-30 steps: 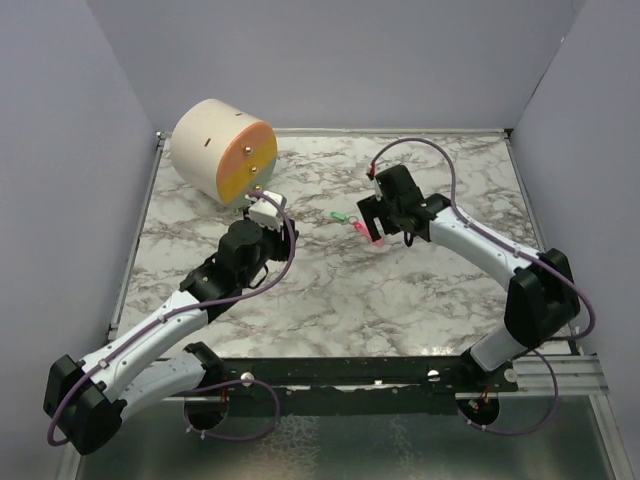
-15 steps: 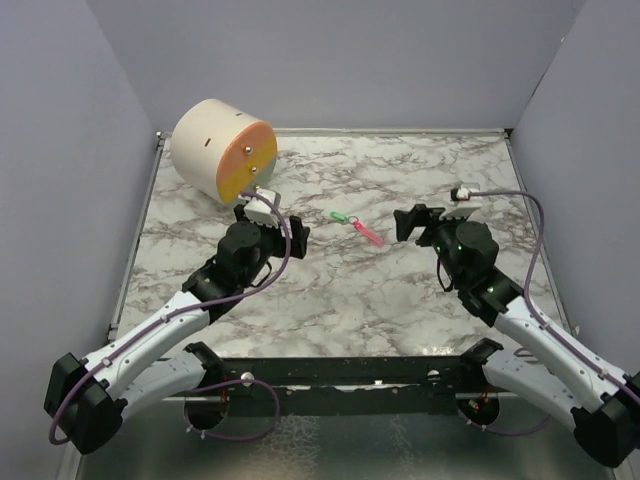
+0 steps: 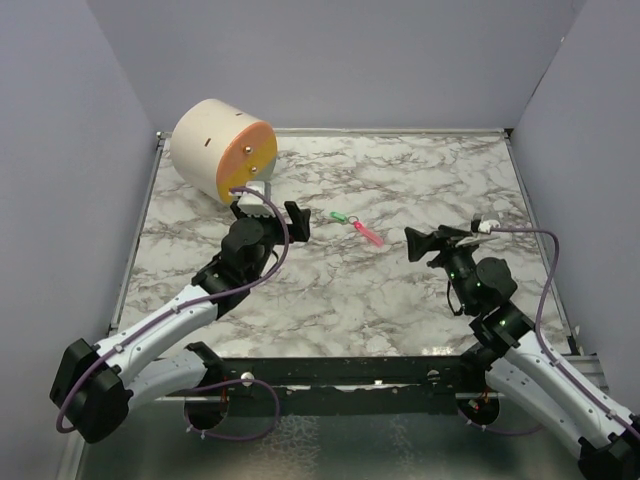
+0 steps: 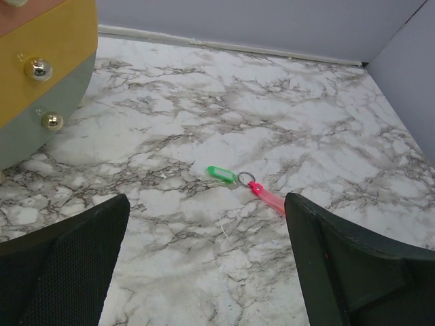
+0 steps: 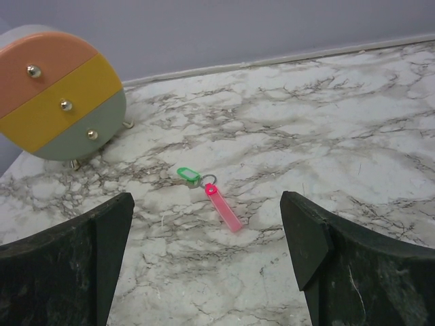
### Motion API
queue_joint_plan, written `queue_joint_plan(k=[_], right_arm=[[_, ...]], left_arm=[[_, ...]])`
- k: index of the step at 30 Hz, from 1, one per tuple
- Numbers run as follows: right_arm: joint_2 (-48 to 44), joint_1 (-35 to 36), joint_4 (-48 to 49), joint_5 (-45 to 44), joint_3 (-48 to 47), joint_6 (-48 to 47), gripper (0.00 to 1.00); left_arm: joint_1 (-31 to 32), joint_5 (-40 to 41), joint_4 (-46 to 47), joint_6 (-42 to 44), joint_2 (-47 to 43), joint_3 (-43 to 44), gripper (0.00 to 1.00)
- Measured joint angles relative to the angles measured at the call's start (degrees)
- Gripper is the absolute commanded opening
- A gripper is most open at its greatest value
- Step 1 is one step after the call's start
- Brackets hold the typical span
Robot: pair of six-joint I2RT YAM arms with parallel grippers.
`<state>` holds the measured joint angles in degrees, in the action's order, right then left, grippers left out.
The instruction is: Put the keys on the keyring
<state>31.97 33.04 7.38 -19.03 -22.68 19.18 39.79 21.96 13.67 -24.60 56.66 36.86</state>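
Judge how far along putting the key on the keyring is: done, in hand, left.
Seemingly done: the green key lies end to end with the keyring, touching its ring; whether it is threaded is too small to tell. In hand: nothing; both arms' jaws stand open, empty. Left: perhaps only checking the link.

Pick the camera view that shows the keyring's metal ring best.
Left wrist: the keyring lies mid-frame, its silver ring a distinct loop between pink tag and green key. Right wrist shows it similarly, the ring fainter. Top external shows the pink tag and green key small, the ring barely visible.
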Motion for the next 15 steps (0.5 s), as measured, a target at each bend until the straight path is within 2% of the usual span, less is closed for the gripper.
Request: queue_joint_plan(k=[4, 15], right_arm=[[-0.7, 0.0, 0.4, 0.7, 1.7, 0.2, 0.90], [7.1, 0.0, -1.7, 3.7, -0.4, -2.4, 0.90]], left_arm=[[0.8, -0.1, 2.2, -1.3, 1.5, -0.1, 0.99], [2.7, -1.6, 7.6, -2.0, 0.5, -2.5, 0.99]])
